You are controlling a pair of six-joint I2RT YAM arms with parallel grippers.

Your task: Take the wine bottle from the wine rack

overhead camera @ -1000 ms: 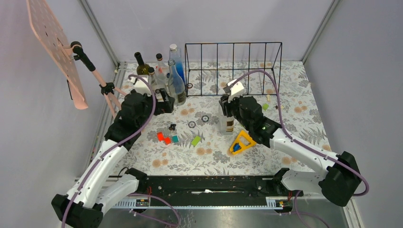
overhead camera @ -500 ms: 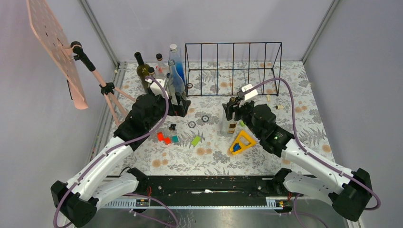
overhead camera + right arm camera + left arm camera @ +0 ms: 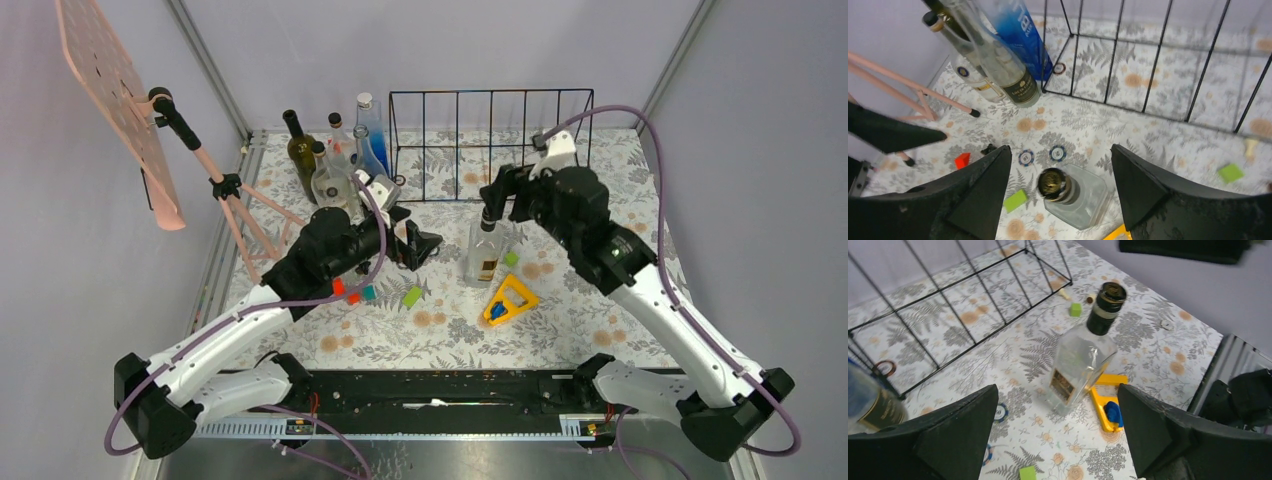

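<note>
1. Wine bottle (image 3: 483,250): clear glass, dark cap. It stands on its base on the counter (image 3: 640,260), in front of the wine rack (image 3: 490,140) and apart from its wires. No bay of the rack holds a bottle, so far as I can see.
2. Right arm (image 3: 600,250): its jaws are spread wide and hang above the bottle's cap, one to each side and touching neither. They hold nothing. The bottle carries its own weight.
3. Left arm (image 3: 300,260): its jaws are also fully apart and empty. They point across the counter at the bottle but sit well short of it. My reading is a reach, not a waiting pose.
4. Other bottles (image 3: 335,165) are grouped upright at the rack's left end, outside the frame. It looks like a parking spot that keeps the middle free.
5. Judgement: the bottle is off the rack and the task looks essentially finished. The risk is a jaw clipping the neck as the arm moves away, since a tall bottle tips easily.
</note>
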